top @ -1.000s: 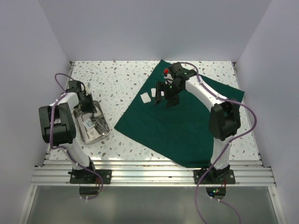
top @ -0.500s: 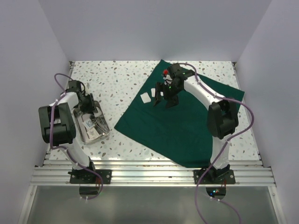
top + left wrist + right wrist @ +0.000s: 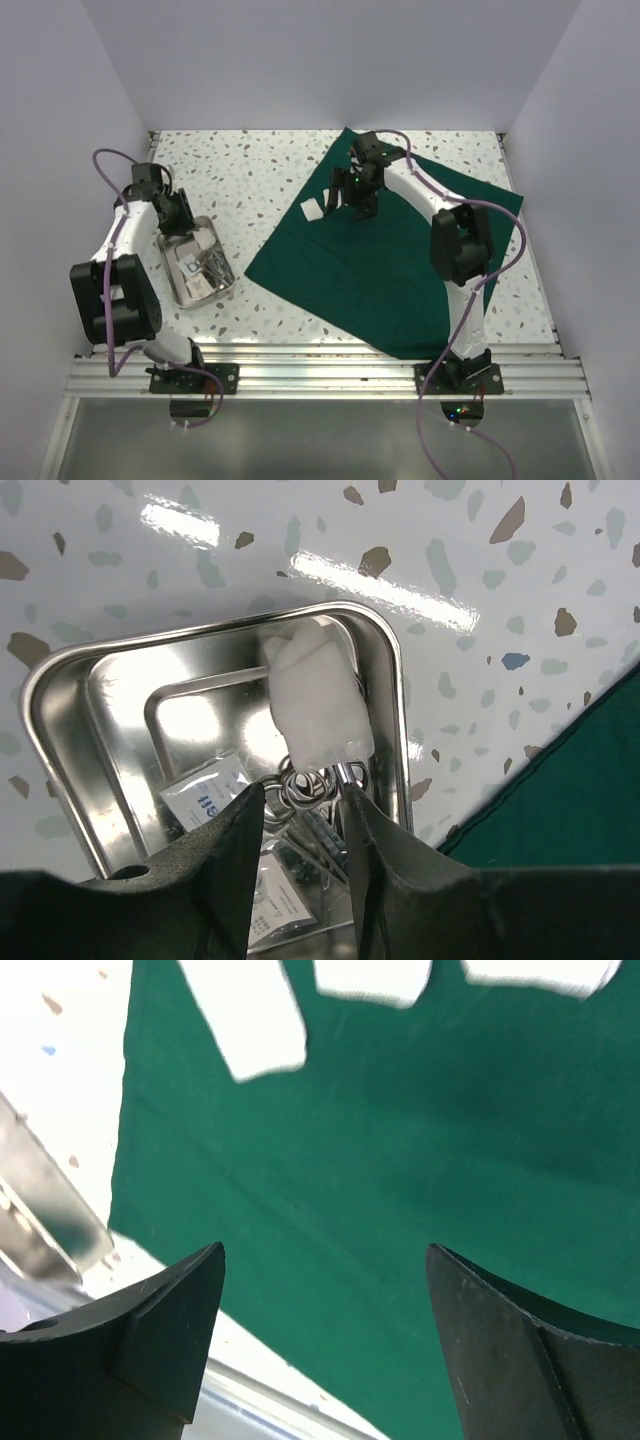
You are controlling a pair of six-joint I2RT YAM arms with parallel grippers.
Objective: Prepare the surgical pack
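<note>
Nearest first: dark green cloth point(image 3: 380, 280) spread flat on the bench point(image 3: 250, 170), one corner pointing at 6 o'clock. Looks soft, floppy and light, so probably best pinched at a corner or edge and dragged low, not scooped mid-sheet. Off at 9 o'clock from it, small steel tray point(image 3: 60, 720), stiff, shiny, likely slippery, so would go for the rim. Inside: silver scissors point(image 3: 298, 785), a couple of flat packets point(image 3: 205, 792), and a wad of white gauze point(image 3: 315, 705) tucked in one corner. Scissors hard and thin, probably easiest by the finger rings. Just above, left tool point(image 3: 303, 815) hovering, jaws partway apart, gripping nothing. Further out, around 11 o'clock on the cloth, loose gauze squares point(image 3: 313, 210), featherlight, squishy, easy to pinch from straight above, also easy to drop or blow away. Over that spot, right tool point(image 3: 325, 1260) with jaws spread wide, totally empty.
</note>
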